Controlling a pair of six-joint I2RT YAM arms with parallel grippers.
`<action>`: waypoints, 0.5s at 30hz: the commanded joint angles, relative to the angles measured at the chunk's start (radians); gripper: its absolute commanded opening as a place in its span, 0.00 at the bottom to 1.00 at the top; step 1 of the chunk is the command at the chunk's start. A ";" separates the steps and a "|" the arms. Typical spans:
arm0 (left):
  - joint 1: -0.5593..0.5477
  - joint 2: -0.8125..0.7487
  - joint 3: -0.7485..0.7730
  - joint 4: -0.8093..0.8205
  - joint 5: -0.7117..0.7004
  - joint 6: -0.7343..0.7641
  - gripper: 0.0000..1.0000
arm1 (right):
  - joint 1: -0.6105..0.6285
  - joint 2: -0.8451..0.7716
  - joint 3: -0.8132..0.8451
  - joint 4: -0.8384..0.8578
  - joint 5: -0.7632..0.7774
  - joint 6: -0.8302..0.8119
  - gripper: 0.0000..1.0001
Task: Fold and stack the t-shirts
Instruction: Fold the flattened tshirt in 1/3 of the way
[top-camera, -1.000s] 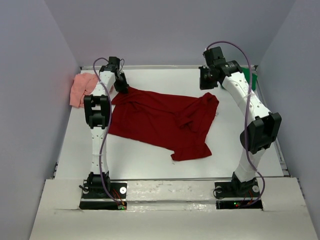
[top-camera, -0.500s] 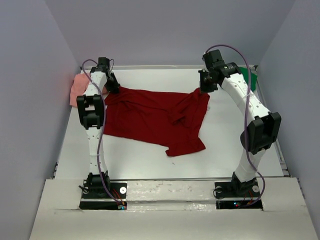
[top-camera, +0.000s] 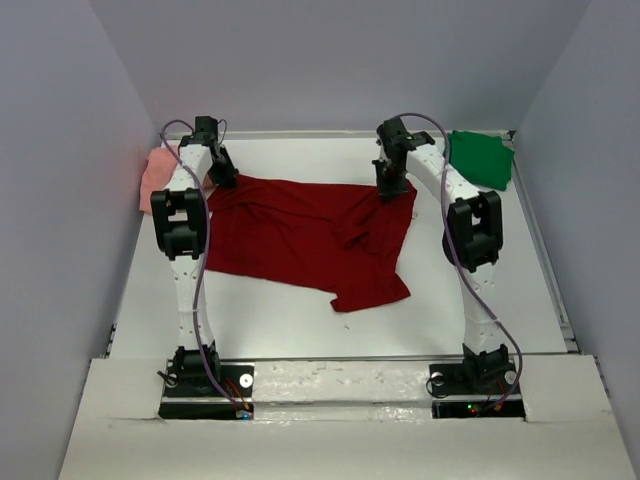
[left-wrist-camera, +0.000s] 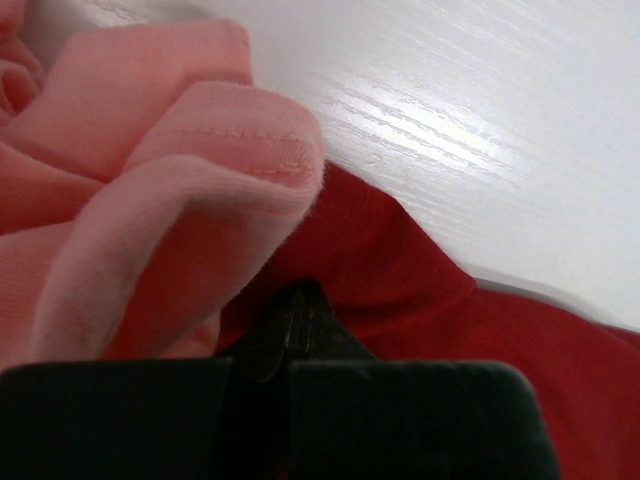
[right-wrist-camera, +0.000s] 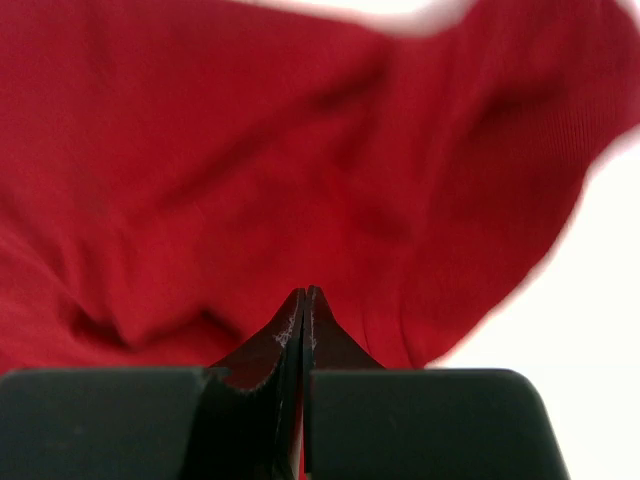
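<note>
Above the bench (top-camera: 290, 320), the top camera shows the dark red t-shirt (top-camera: 310, 235) spread across the middle but rumpled, its right side bunched and doubled over. The left gripper (top-camera: 222, 178) sits at the shirt's far left corner and the right gripper (top-camera: 390, 188) at its far right corner. The pink t-shirt (top-camera: 158, 175) lies crumpled at the far left edge and the green t-shirt (top-camera: 480, 160) in the far right corner, only the green one well apart from the red one. At the left wrist, the jaws are pressed together with red cloth pinched at their tips, and a pink fold lies just beside them, touching the red fabric (close enough to get dragged along). At the right wrist, the jaws are shut and empty above the red cloth, which lies in loose ridges below; the picture is blurred. My reading is that the step in hand is straightening the first shirt by its far edge, with no fold made yet. The next move calls for drawing the two corners apart to take out the bunching, then laying the cloth flat.
</note>
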 joint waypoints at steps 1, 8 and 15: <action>-0.028 -0.003 -0.045 -0.076 -0.006 0.016 0.00 | 0.002 0.050 0.201 0.009 -0.067 -0.034 0.00; -0.030 -0.003 -0.040 -0.081 -0.006 0.015 0.00 | -0.030 0.195 0.372 -0.050 -0.117 -0.025 0.00; -0.062 -0.040 -0.080 -0.061 0.009 0.009 0.00 | -0.050 0.225 0.304 -0.033 -0.094 -0.019 0.00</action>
